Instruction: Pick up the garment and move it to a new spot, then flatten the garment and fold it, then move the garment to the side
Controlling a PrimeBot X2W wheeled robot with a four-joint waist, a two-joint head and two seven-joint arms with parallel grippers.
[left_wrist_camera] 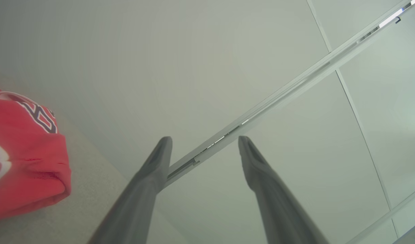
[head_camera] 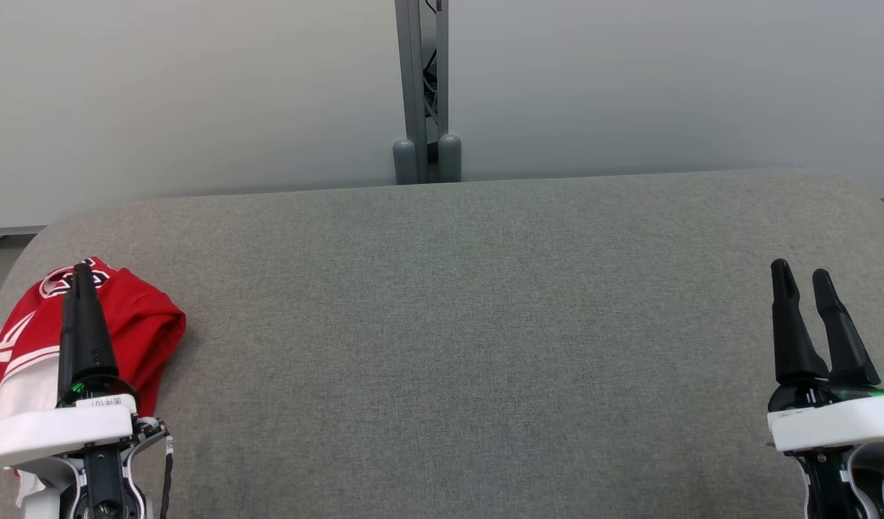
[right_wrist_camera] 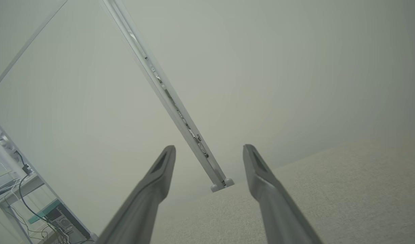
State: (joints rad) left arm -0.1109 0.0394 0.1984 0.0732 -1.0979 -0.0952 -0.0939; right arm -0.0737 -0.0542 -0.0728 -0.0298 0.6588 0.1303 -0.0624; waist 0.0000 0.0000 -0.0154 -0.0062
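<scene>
Garment: we see one garment [head_camera: 135, 324], red with white panels and a dark-edged crest, bunched in a folded heap at the far left end of the grey padded surface [head_camera: 449, 324].
Head view: both grippers at once, one low at each side, with bare grey cloth between them.
Left wrist view: the garment [left_wrist_camera: 24, 162] close up at the left edge, its rounded red fold lying on the surface [left_wrist_camera: 85, 203].
Right wrist view: off to the lower left, a computer tower with cables [right_wrist_camera: 58, 217] beyond the surface [right_wrist_camera: 346, 189].
Count: we make it one garment, two grippers with two dark fingers each, and one grey post [head_camera: 420, 86] behind the surface with two rounded caps at its foot.
Left gripper [head_camera: 81, 268]: in the head view it stands edge-on in front of the garment, so the fingers read as one. Its own camera shows the left gripper [left_wrist_camera: 204, 139] spread wide, with wall and post [left_wrist_camera: 295, 88] in the gap and nothing held.
Right gripper [head_camera: 801, 269]: well apart from the garment, at the surface's right end. Fingers are spread wide in both views, right gripper [right_wrist_camera: 209, 147] holding nothing, with the post [right_wrist_camera: 173, 108] showing between them.
</scene>
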